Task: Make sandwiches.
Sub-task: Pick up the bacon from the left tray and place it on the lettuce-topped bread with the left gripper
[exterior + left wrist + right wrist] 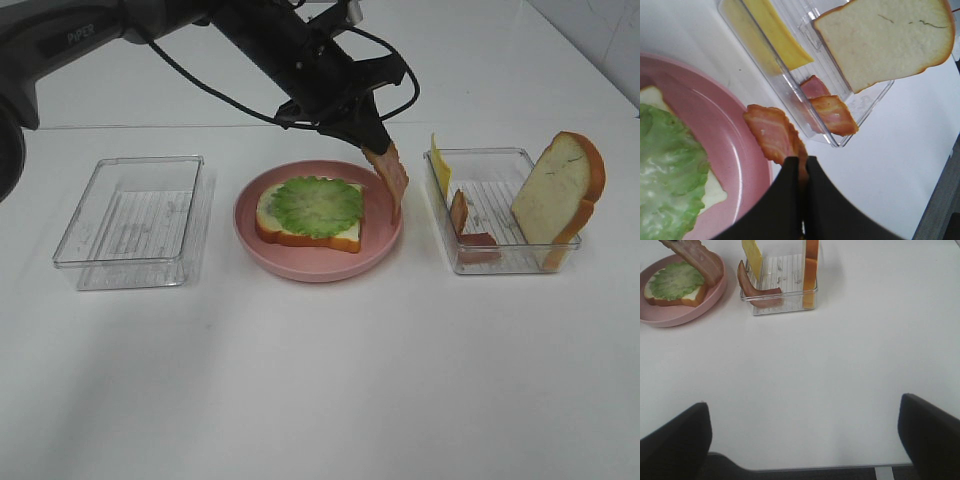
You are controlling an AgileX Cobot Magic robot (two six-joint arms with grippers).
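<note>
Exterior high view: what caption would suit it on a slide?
Left end effector holds a bacon strip by the rim of the pink plate, which carries lettuce on a bread slice.

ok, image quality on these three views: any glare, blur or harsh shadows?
Exterior high: soft even light, faint shadows by the left transparent box and pink plate, all sharp. Left wrist: glossy highlights on the lettuce, left gripper near-black without detail, bacon strip in focus. Right wrist: white table nearly blown out, right gripper just two dark, soft-edged shapes.

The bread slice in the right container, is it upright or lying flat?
Upright, leaning: the bread slice stands on edge inside the container.
</note>
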